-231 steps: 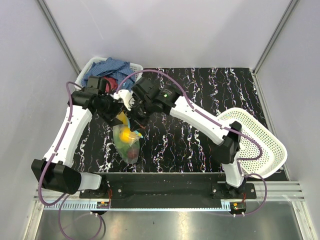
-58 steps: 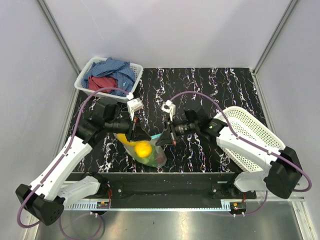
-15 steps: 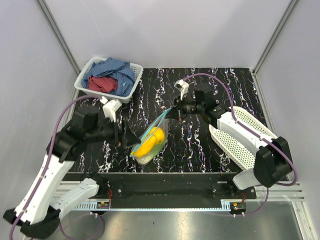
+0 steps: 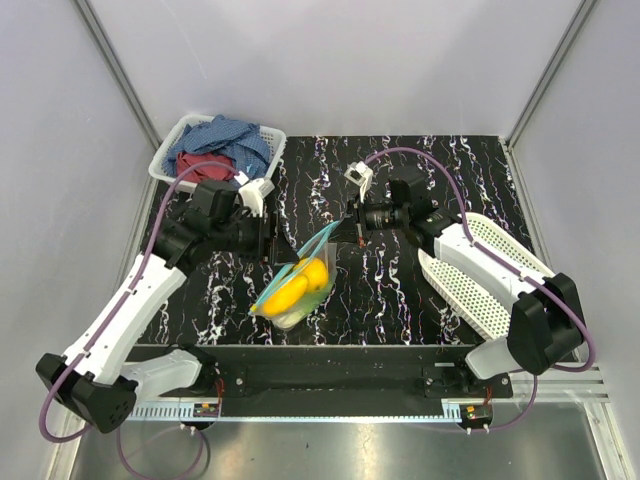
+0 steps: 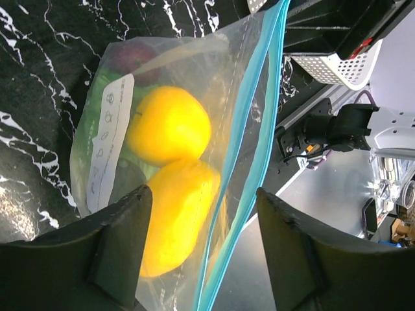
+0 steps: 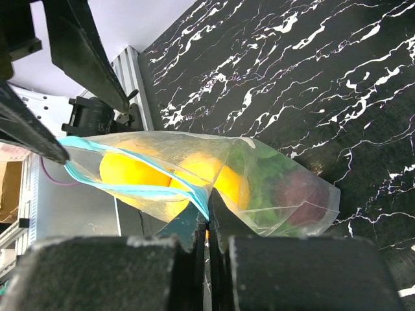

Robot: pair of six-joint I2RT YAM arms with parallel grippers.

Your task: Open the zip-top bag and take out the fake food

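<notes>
Right wrist view: the right gripper [image 6: 207, 221] has its fingers pressed together on the teal zip strip [image 6: 130, 173] of the zip-top bag [image 6: 279, 194]. The left gripper [image 5: 202, 194] stands wide open, and the strip passes between its fingers without any pinch. The strip runs from the right fingers toward the front-left corner of the desk [image 4: 420, 170], so I judge the left arm is nearer to the free lip. The bag is near the front edge, left of the middle, with the fake food [image 5: 168, 123] inside.

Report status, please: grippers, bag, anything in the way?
Left gripper open, jaws either side of zip-top bag. Right gripper shut on teal zip strip. Fake food inside. No obstacle seen.
</notes>
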